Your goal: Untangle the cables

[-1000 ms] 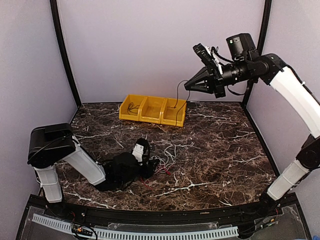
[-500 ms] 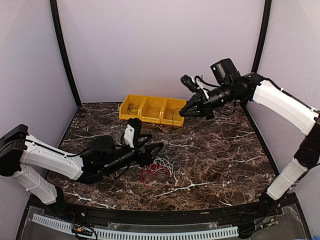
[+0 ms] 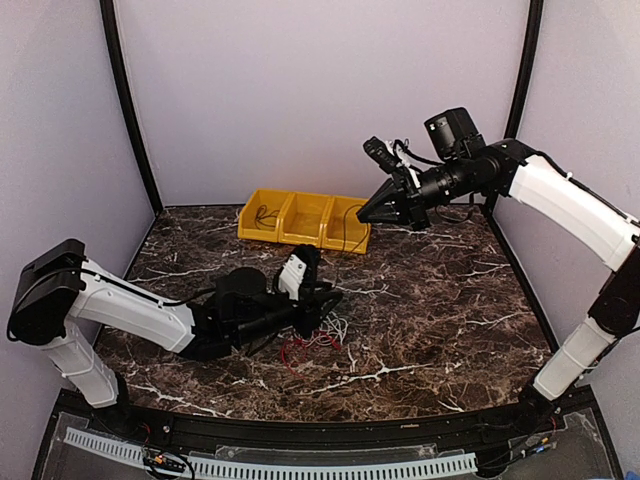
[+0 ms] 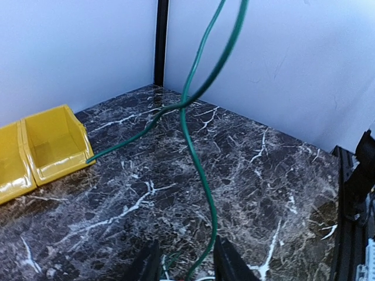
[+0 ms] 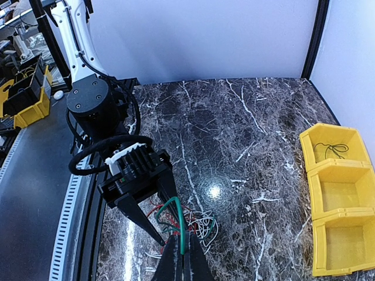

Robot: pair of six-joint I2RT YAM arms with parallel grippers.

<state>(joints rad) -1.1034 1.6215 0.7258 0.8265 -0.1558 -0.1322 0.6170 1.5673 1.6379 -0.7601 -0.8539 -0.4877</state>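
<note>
- Cables (image 3: 318, 335) in a loose heap near the middle of the bench (image 3: 450, 300), with red and white loops tangled together below the left tool (image 3: 328, 300).
- One green cable (image 4: 198, 167) rising out of that heap and crossing over itself on the way up to the right tool (image 3: 361, 213), high above the bench near the yellow bins (image 3: 300, 236). Likely held aloft to pull this strand clear of the others.
- Free end of the green cable hanging close to the bins in the left wrist view.
- Right tool: pressed together, pinching the green cable near its upper part. Plain from the right wrist view, with the strand entering between the closed tips.
- Left tool: over the heap, fingers (image 4: 149, 263) partly spread, the green cable passing through the gap and not visibly clamped. Probably placed there to guide the strand during the lift.
- Contact between the left fingertips and the red and white loops: impossible to tell, hidden under the tool from overhead.
- Thin dark wire (image 3: 265, 215) already lying in the left-end compartment of the bins, well apart from the heap.
- By judgement, sorting partly done: one strand binned, the green one in hand, red and white not yet separated.
</note>
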